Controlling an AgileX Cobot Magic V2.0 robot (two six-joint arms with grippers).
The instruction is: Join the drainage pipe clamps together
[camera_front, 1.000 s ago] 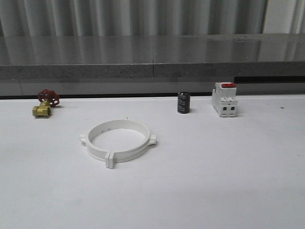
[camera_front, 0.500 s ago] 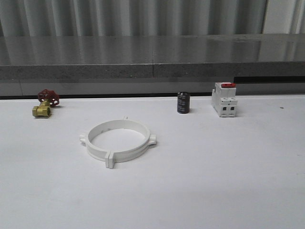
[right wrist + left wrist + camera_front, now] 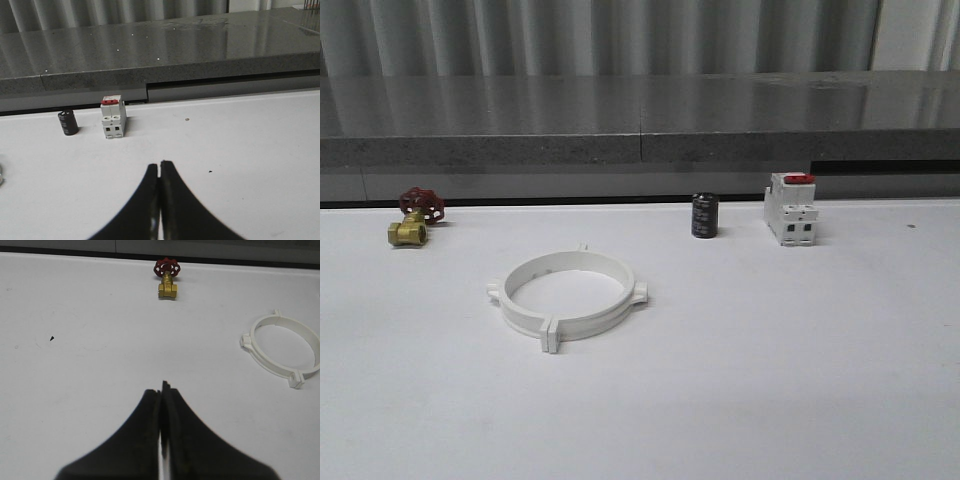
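The two white drainage pipe clamps [image 3: 567,294] lie joined as one wide ring flat on the white table, left of centre, with small tabs sticking out at their ends. Part of the ring [image 3: 285,351] also appears in the left wrist view. My left gripper [image 3: 161,389] is shut with nothing in it, hovering over bare table well apart from the ring. My right gripper [image 3: 159,165] is also shut and empty, over bare table on the right side.
A brass valve with a red handwheel [image 3: 414,218] [image 3: 167,279] sits at the back left. A black cylinder [image 3: 705,215] [image 3: 67,122] and a white breaker with a red top [image 3: 791,208] [image 3: 113,118] stand at the back right. A grey ledge [image 3: 640,120] runs behind the table.
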